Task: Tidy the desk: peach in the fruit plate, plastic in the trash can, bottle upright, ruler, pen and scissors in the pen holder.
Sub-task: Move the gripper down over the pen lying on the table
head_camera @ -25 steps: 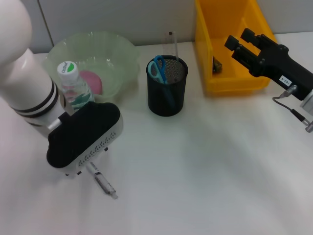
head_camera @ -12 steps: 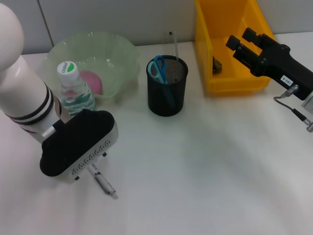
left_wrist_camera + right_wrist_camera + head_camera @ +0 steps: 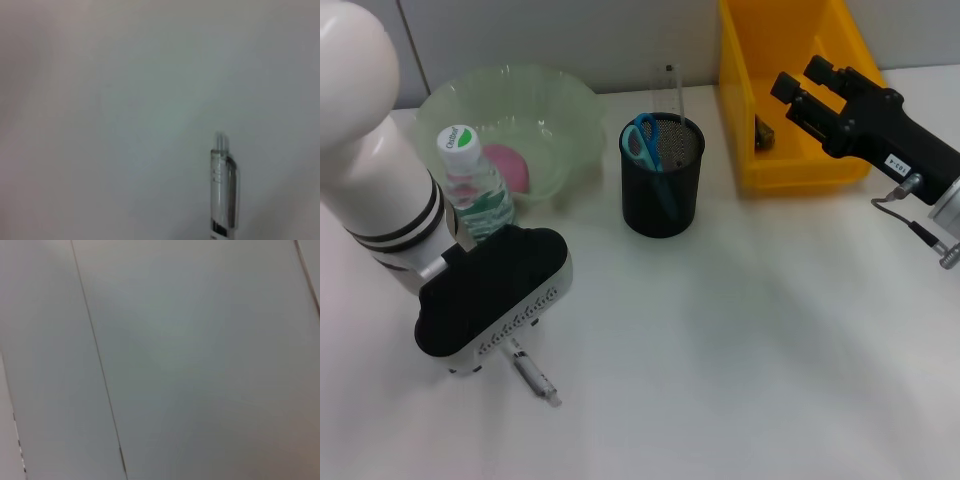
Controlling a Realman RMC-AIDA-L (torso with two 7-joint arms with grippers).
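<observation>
A clear pen (image 3: 533, 373) lies on the white table, its upper end under my left gripper (image 3: 492, 291), which hangs low right over it. The left wrist view shows the pen's clip end (image 3: 223, 192) close up. The bottle (image 3: 472, 187) stands upright beside the green fruit plate (image 3: 565, 110), which holds the pink peach (image 3: 508, 166). The black mesh pen holder (image 3: 661, 196) holds blue scissors (image 3: 642, 140) and a clear ruler (image 3: 673, 88). My right gripper (image 3: 802, 78) is open and empty above the yellow trash can (image 3: 744, 110).
A small dark item (image 3: 762, 133) lies inside the yellow can. The wall runs close behind the bowl, holder and can. The right wrist view shows only plain wall panels.
My left gripper shifted a little over the pen, toward the near left and back. My right gripper moved slightly left over the yellow can. The pen has not moved.
</observation>
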